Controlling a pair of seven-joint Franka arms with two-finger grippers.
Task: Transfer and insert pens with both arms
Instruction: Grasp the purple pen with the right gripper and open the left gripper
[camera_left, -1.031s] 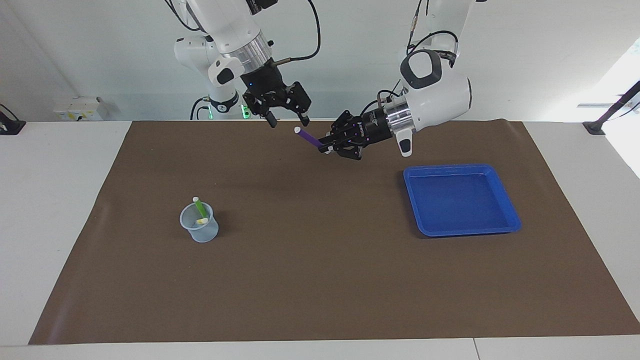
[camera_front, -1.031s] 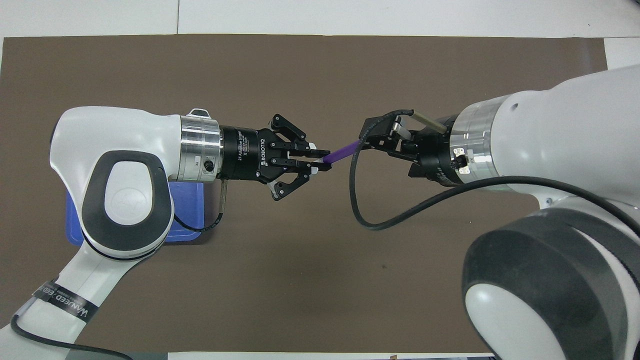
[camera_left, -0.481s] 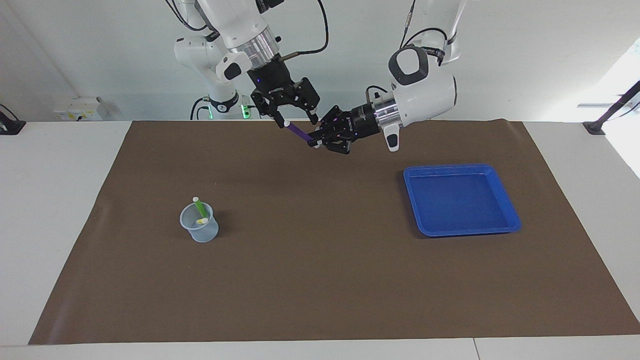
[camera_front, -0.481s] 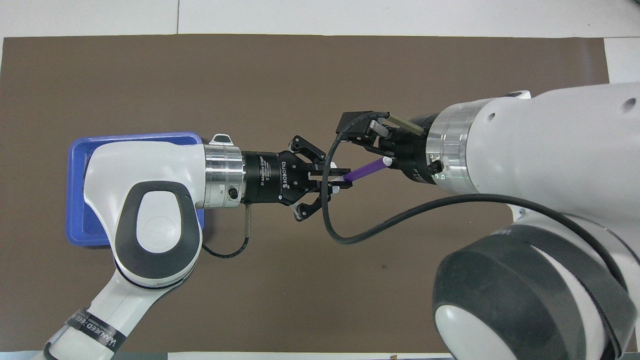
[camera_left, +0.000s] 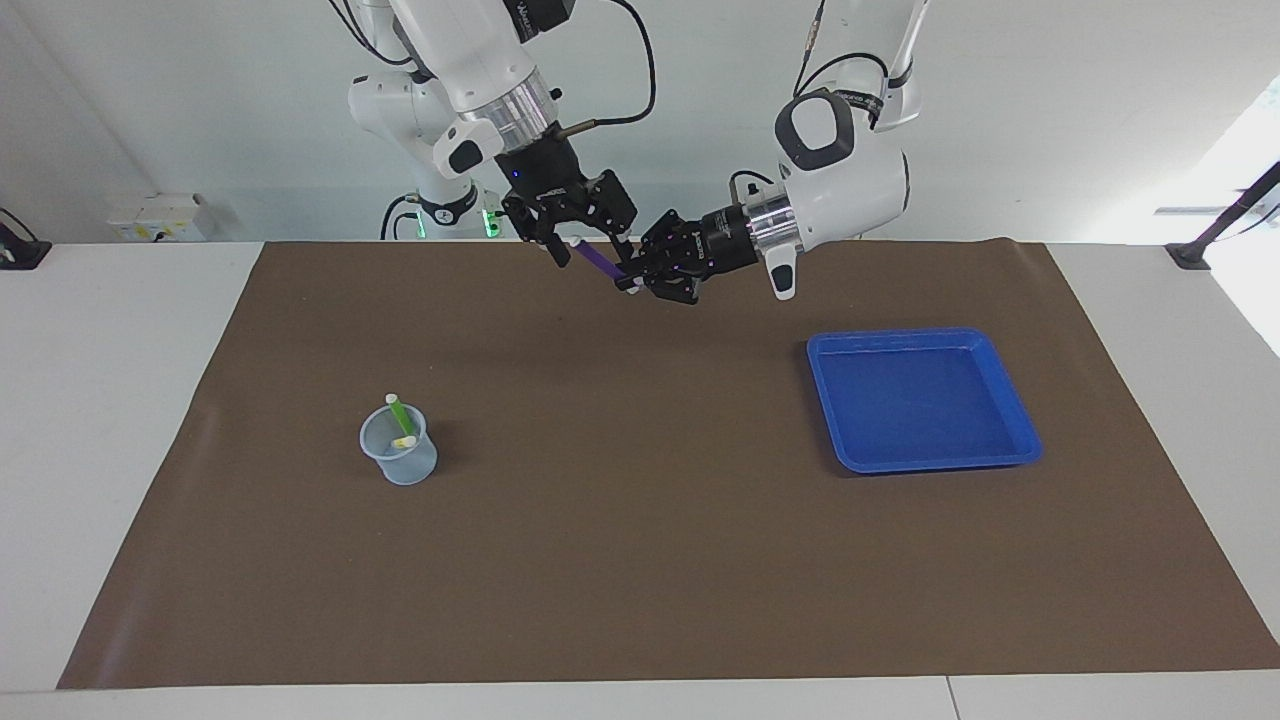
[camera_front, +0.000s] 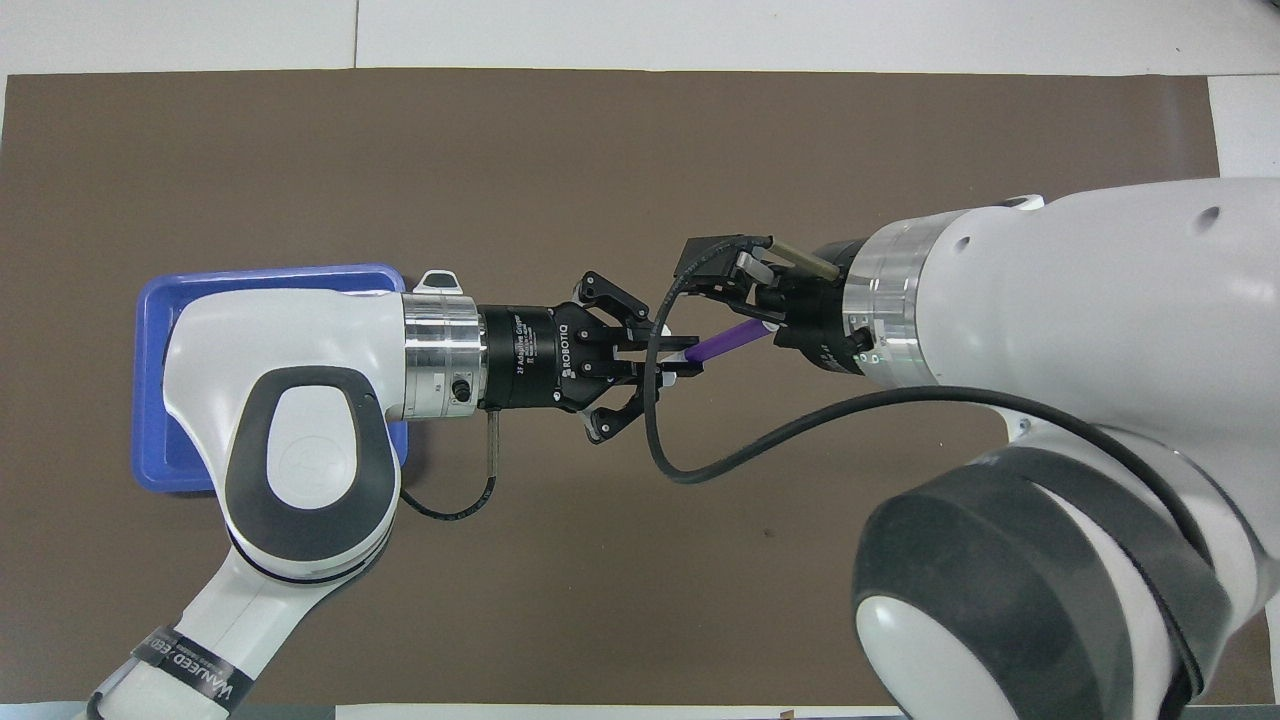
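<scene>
The purple pen (camera_left: 601, 265) (camera_front: 725, 342) hangs slanted in the air over the mat's robot-side middle. My left gripper (camera_left: 634, 281) (camera_front: 692, 360) is shut on its lower end. Its whitish cap end points up between the fingers of my right gripper (camera_left: 585, 250) (camera_front: 764, 318), which stands open around it. The green pen (camera_left: 399, 411) and the yellow pen (camera_left: 404, 441) stand in a clear cup (camera_left: 399, 458) toward the right arm's end of the table. My right arm hides that cup in the overhead view.
A blue tray (camera_left: 1015, 415) (camera_front: 155, 400) lies on the brown mat (camera_left: 640, 560) toward the left arm's end. In the overhead view my left arm partly covers the tray. My right arm's white base with a green light (camera_left: 430, 190) stands by the wall.
Both grippers drew together. The pen's cap end, clear of my right gripper a second ago, now sits between its open fingers. My left gripper kept its hold.
</scene>
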